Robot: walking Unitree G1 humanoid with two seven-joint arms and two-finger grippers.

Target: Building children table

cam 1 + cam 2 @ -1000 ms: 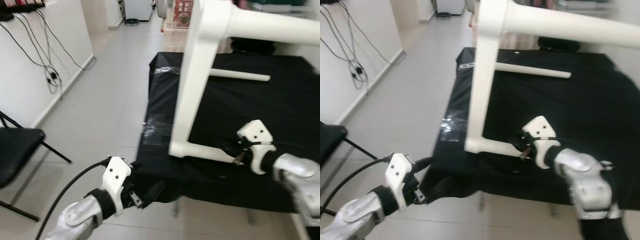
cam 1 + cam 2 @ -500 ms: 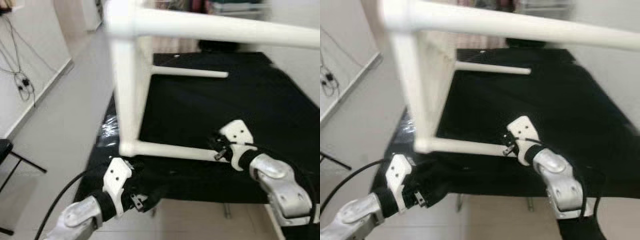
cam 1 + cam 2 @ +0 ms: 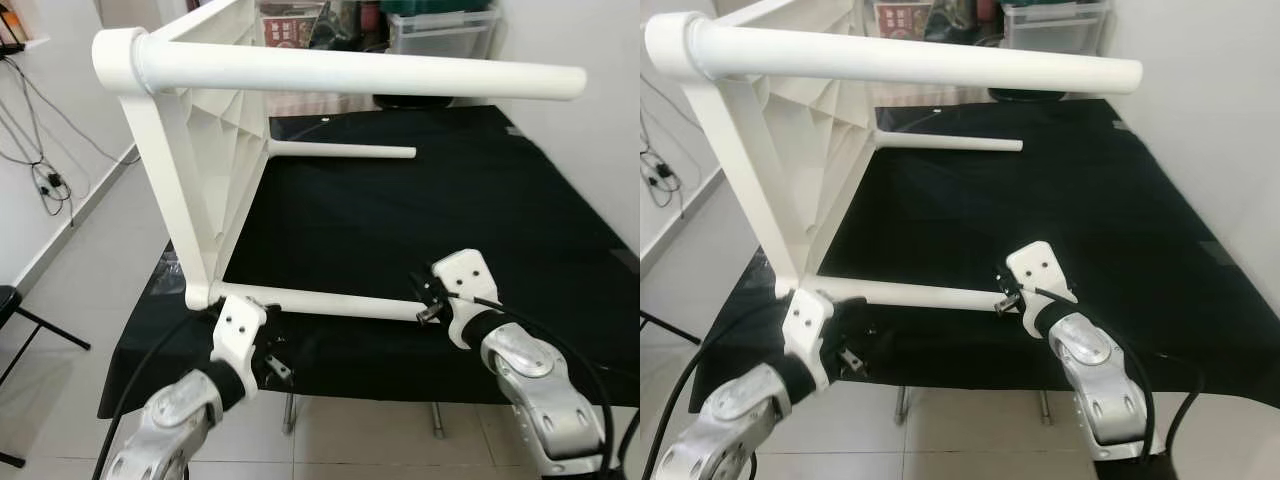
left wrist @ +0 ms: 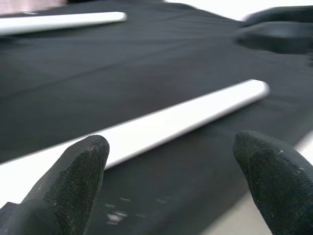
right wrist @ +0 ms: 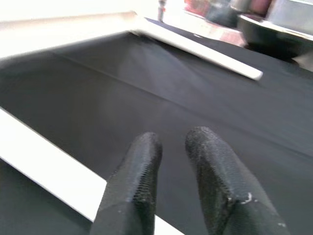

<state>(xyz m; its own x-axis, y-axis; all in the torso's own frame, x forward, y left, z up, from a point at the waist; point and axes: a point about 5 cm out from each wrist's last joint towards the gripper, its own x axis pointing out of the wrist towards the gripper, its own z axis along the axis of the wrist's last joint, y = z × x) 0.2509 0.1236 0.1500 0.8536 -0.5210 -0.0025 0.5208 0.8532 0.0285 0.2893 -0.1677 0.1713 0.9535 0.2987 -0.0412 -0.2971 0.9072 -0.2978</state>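
A white children's table (image 3: 200,190) lies on its side on the black-covered worktable (image 3: 500,190). Its top stands on edge at the left and three round legs point right: an upper leg (image 3: 380,76), a far leg (image 3: 345,152) and a lower leg (image 3: 320,305) resting on the cloth. My left gripper (image 4: 171,152) is open at the worktable's front edge, beside the lower corner, with the lower leg (image 4: 161,122) lying beyond its fingertips. My right gripper (image 5: 173,142) is slightly open with nothing between its fingers, hovering at the free end of the lower leg (image 5: 44,166).
The worktable's front edge (image 3: 380,385) runs just before both arms. Tiled floor (image 3: 80,260) lies to the left, with a black chair (image 3: 8,305) and wall cables (image 3: 45,160). A wall (image 3: 590,120) stands close on the right; storage boxes (image 3: 440,30) are behind.
The camera has swung, so more of the white table now shows. My left gripper has moved to the lower corner. The right gripper stays at the leg's end.
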